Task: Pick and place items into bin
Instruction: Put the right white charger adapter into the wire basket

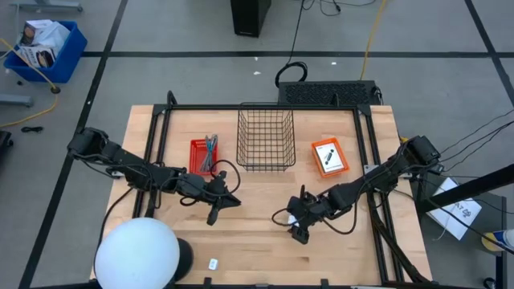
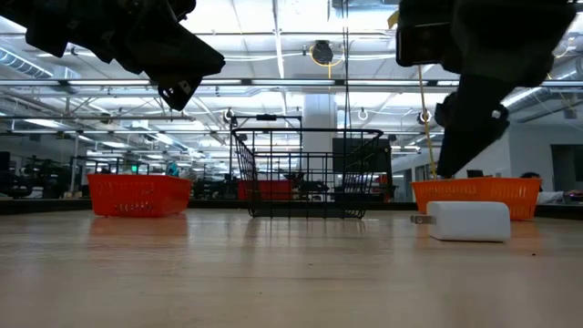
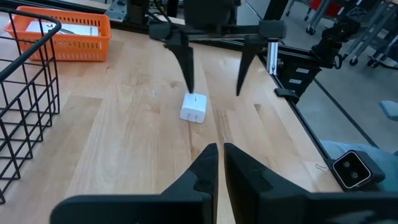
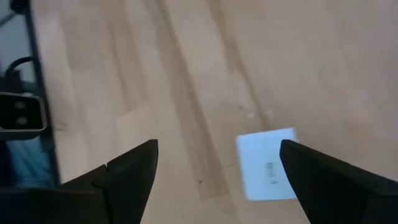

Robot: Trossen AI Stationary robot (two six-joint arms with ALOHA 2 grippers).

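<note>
A small white block (image 4: 267,165) lies flat on the wooden table. My right gripper (image 4: 217,146) hovers open just above it, and the block sits nearer one finger than the other. The left wrist view shows the same block (image 3: 194,107) under my right gripper (image 3: 214,90). In the high view my right gripper (image 1: 299,233) partly hides this block. A second white block (image 1: 213,263) lies near the table's near edge. My left gripper (image 3: 217,154) is shut and holds nothing. It hangs over the table middle (image 1: 215,213), left of the right gripper.
A black wire basket (image 1: 265,138) stands at the far middle of the table. Left of it is a red bin (image 1: 195,164) holding slim teal and grey items. To its right is an orange bin (image 1: 318,164) with a printed white card. A white dome (image 1: 136,253) sits at the near left corner.
</note>
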